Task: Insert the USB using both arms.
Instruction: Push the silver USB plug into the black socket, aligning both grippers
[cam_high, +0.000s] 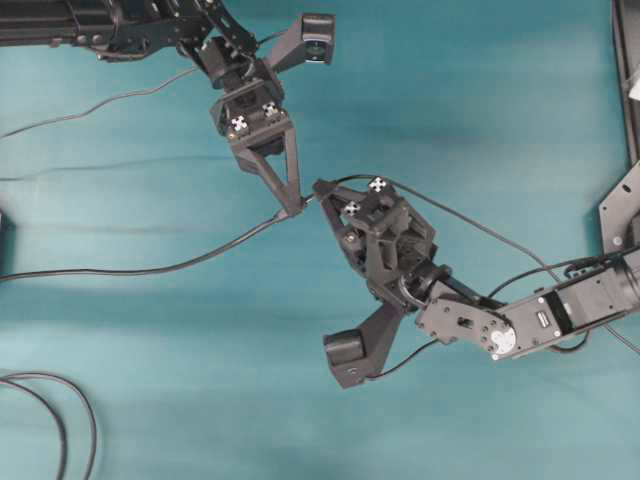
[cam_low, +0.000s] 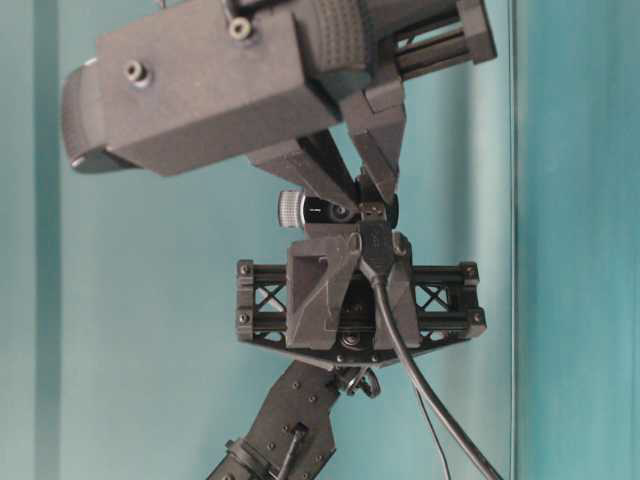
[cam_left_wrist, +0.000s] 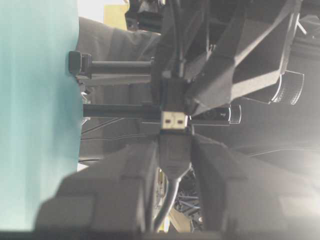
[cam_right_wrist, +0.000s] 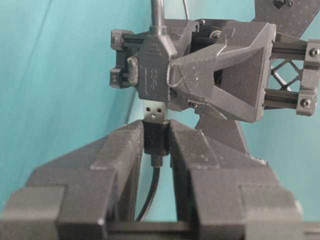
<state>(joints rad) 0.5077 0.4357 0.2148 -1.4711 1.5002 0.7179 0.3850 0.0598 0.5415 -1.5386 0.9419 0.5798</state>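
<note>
The USB (cam_right_wrist: 154, 111) is a small black plug with a silver tip, and my left gripper is shut on its black body. The tip points at the rounded dark socket end (cam_right_wrist: 152, 70) of the other cable and stands right at its mouth, with most of the metal still showing. My right gripper is shut on that socket end (cam_left_wrist: 175, 155), and the silver tip of the USB (cam_left_wrist: 173, 120) shows just beyond it. From overhead, the left gripper (cam_high: 293, 205) and the right gripper (cam_high: 320, 190) meet tip to tip above the teal table.
The plug's cable (cam_high: 200, 262) trails left across the table. The socket's thin cable (cam_high: 470, 225) arcs back toward the right arm. A looped dark cable (cam_high: 60, 410) lies at the front left corner. A black frame (cam_high: 625, 100) runs along the right edge.
</note>
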